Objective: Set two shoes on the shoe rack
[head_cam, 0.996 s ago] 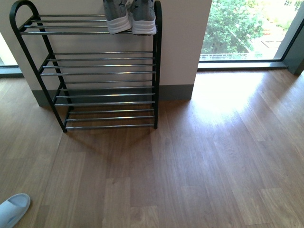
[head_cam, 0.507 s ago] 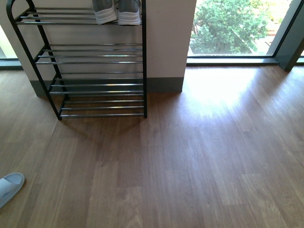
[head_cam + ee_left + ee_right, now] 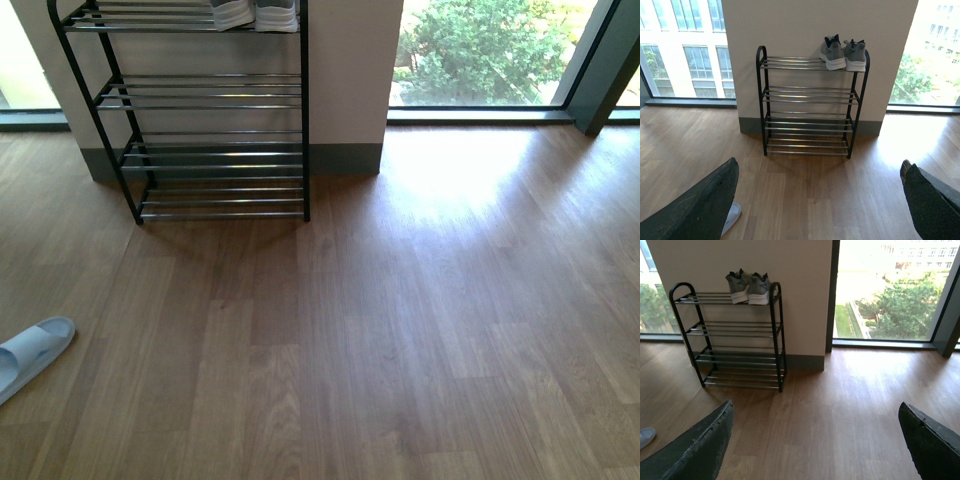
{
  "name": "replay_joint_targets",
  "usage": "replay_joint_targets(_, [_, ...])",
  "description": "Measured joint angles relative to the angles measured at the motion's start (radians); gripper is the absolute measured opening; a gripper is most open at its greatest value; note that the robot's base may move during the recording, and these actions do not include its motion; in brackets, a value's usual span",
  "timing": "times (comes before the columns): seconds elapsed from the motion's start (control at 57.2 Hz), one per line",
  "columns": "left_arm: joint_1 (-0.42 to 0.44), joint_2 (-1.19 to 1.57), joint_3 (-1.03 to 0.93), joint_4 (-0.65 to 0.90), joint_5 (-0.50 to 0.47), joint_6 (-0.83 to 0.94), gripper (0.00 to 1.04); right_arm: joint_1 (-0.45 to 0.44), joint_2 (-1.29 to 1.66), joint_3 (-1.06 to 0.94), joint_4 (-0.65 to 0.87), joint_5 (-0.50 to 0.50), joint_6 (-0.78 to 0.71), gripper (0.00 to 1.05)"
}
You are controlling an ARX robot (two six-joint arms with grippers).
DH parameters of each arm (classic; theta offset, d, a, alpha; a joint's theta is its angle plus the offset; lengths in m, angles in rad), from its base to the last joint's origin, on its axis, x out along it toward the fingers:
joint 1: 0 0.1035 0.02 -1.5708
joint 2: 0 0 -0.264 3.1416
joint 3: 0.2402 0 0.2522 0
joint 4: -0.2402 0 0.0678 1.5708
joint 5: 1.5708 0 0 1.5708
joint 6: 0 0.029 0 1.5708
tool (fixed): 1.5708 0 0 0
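Observation:
The shoe rack (image 3: pixel 215 150) stands against a white wall pillar, black frame with chrome rod shelves; it also shows in the left wrist view (image 3: pixel 810 107) and the right wrist view (image 3: pixel 735 340). A pair of grey sneakers (image 3: pixel 844 54) sits side by side on the right end of its top shelf, also in the right wrist view (image 3: pixel 748 288) and cut off at the front view's top edge (image 3: pixel 255 14). One pale blue slide (image 3: pixel 32 352) lies on the floor at the far left. My left gripper (image 3: pixel 820 200) and right gripper (image 3: pixel 817 440) are open and empty, well back from the rack.
Wooden floor (image 3: pixel 400 320) stretches in front of the rack. Floor-to-ceiling windows (image 3: pixel 480 50) flank the pillar, with a dark window frame (image 3: pixel 605 70) at the right. The rack's lower shelves hold nothing.
The view has drawn back and shifted: the rack sits higher and smaller in the front view, and the slide on the left shows more fully and higher in the frame.

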Motion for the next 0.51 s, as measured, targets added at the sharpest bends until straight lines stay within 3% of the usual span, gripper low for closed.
replay_joint_targets(0.507, [0.000, 0.000, 0.000, 0.000, 0.001, 0.000, 0.95, 0.000, -0.001, 0.000, 0.000, 0.003, 0.000, 0.96])
